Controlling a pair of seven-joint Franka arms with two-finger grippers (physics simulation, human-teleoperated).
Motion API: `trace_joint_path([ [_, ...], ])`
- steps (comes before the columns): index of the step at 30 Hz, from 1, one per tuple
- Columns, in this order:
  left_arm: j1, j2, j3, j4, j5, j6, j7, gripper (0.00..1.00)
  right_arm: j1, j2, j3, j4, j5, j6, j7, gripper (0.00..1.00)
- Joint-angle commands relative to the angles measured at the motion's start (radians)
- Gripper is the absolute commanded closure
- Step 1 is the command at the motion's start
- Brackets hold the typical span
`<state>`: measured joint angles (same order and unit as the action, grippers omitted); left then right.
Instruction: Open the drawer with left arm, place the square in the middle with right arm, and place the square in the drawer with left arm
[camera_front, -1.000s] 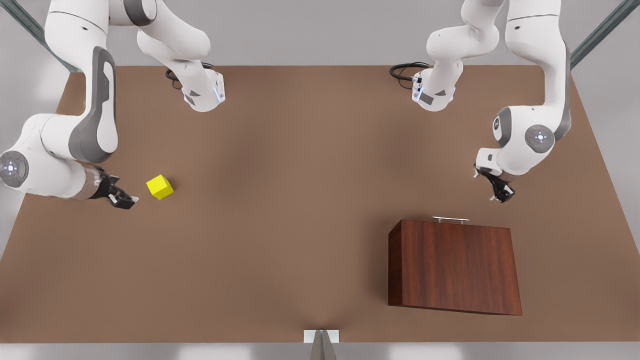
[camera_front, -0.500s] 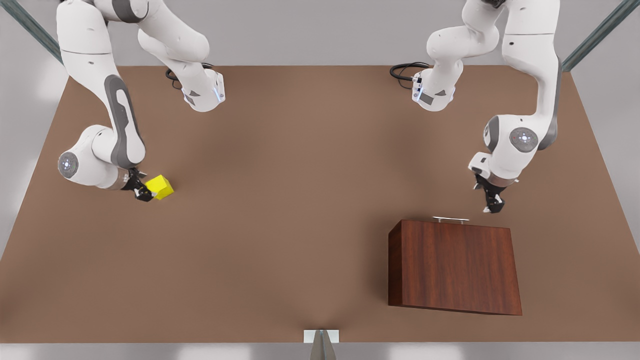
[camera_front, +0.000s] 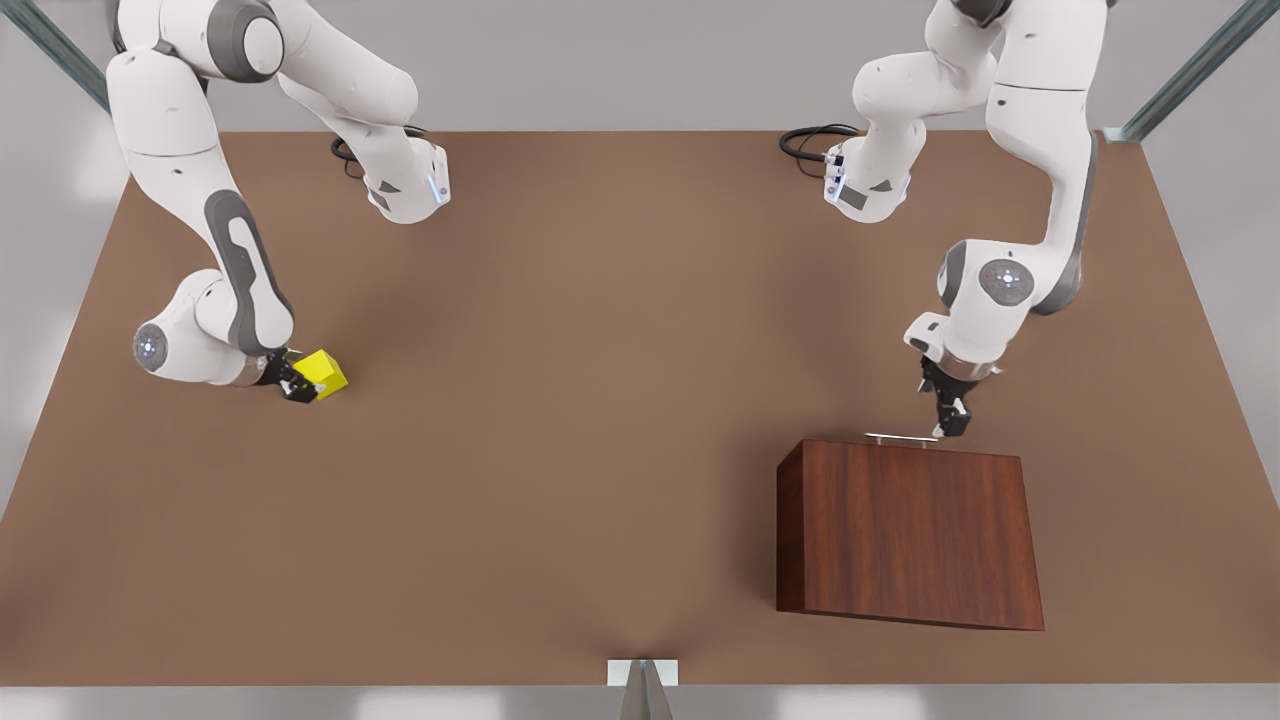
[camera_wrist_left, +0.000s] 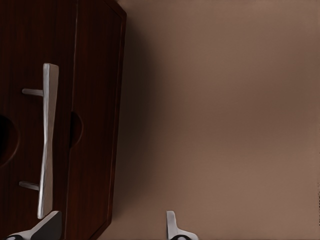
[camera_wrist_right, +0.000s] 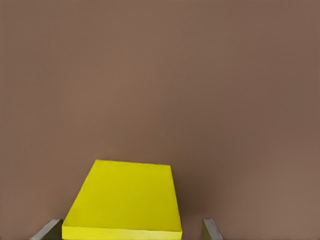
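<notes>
— Now that both arms have dropped in, where are they?
— Left gripper (camera_front: 948, 425), fingers spread, reaches the closed drawer (camera_front: 905, 535) handle (camera_front: 901, 438); right gripper (camera_front: 297, 383), spread, straddles the square (camera_front: 322, 372), ungrasped.

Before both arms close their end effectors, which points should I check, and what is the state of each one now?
1. Left end effector at the drawer handle: ok, near one end of the bar in the front view.
2. Handle between the left fingers: not ok; in the left wrist view one finger lines up with the bar and the other is off over the table.
3. Drawer shut: ok, no gap shows.
4. Right end effector at the square: ok.
5. Square between open right fingers: ok, one finger on each side of the square.
6. Fingers touching the square: cannot tell.
</notes>
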<state>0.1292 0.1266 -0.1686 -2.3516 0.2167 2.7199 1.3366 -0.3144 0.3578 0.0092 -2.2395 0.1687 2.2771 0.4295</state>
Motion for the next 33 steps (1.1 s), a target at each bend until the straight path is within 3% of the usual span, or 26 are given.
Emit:
trace_joint_path([
  [1,0.006,0.001,0.0,0.0,-0.004,0.0,0.0,0.0,0.0,0.001,0.0,-0.002,0.0,-0.001,0.0,0.0],
  [6,0.006,-0.024,0.0,0.0,-0.002,-0.02,0.0,0.0,0.008,0.033,0.002,0.001,0.0,0.005,-0.005,0.01],
  [8,0.004,-0.05,0.0,0.0,0.0,-0.038,0.0,0.0,0.009,0.036,0.002,0.006,0.0,0.016,-0.003,0.26],
  [9,0.004,-0.054,0.0,0.002,0.001,-0.045,0.003,0.0,0.009,0.036,0.003,0.011,0.002,0.016,-0.003,0.29],
  [24,0.0,0.015,-0.052,0.063,-0.007,-0.068,-0.02,0.0,0.012,-0.033,0.011,0.055,0.037,-0.045,-0.012,0.32],
  [27,0.0,0.03,-0.052,0.063,-0.005,-0.061,-0.022,0.0,0.028,-0.039,0.074,0.139,0.031,-0.091,-0.045,0.32],
  [29,0.0,0.033,-0.052,0.063,-0.005,-0.06,-0.02,0.0,0.107,-0.033,0.149,0.213,-0.003,-0.114,-0.123,0.31],
  [31,0.0,0.03,-0.052,0.063,-0.007,-0.066,-0.022,0.0,0.253,-0.011,0.15,0.366,-0.034,-0.286,-0.115,0.31],
  [33,-0.002,0.022,-0.055,0.063,-0.007,-0.071,-0.039,0.0,0.38,-0.02,0.15,0.419,-0.083,-0.315,-0.097,0.31],
])
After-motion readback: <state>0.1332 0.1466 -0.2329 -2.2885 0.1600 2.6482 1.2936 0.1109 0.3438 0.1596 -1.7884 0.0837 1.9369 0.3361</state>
